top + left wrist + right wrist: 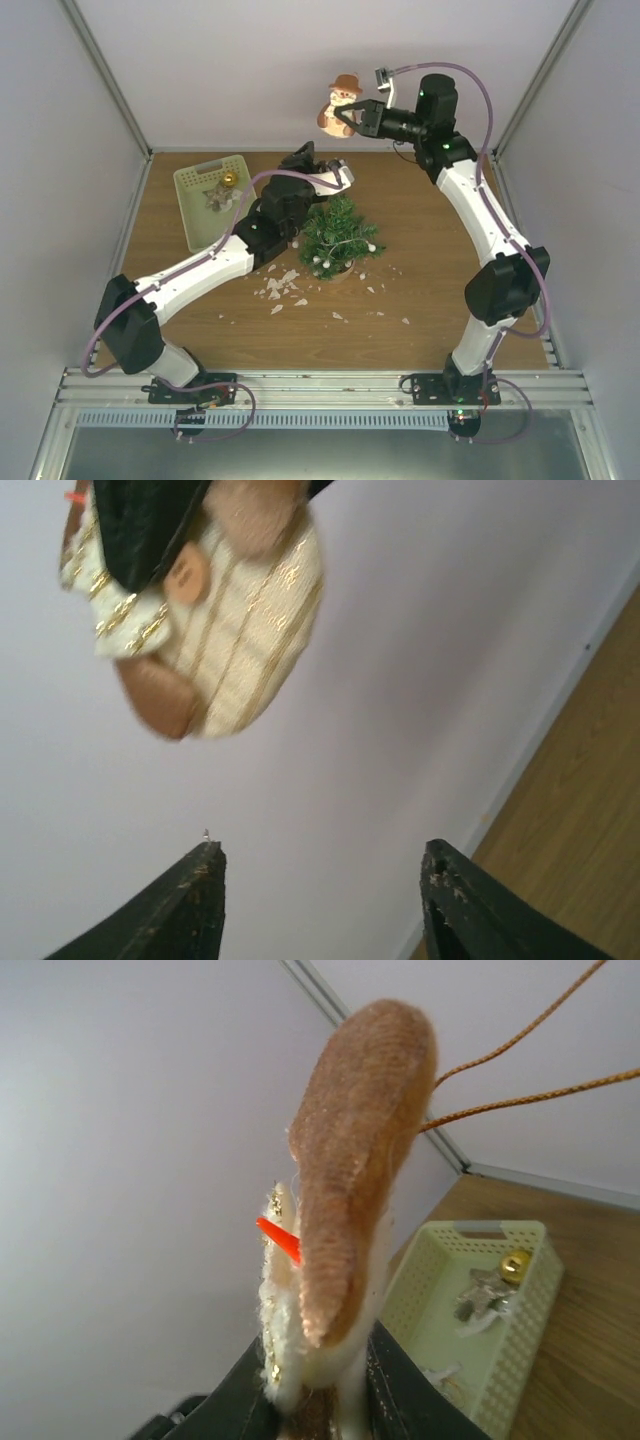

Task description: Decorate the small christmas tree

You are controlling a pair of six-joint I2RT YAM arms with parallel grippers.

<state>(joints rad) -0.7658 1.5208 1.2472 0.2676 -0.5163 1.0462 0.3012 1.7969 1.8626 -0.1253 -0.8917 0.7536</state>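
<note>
The small christmas tree (340,236) stands on the table's middle, dark green with pale beads on it. High above its far side, a snowman ornament (340,104) with a brown hat hangs in the air, and my right gripper (352,118) is shut on its body. In the right wrist view the snowman (350,1180) fills the centre between the fingers of the right gripper (320,1400), its brown cord (520,1070) trailing right. My left gripper (305,158) sits below the snowman (200,600), open and empty (322,855), pointing up at the back wall.
A pale yellow-green basket (190,215) at the back left holds a gold ball (229,179) and a silver ornament (215,197); the basket (520,1360) also shows under the right wrist. White scraps (282,288) litter the wood in front of the tree. Walls close in on three sides.
</note>
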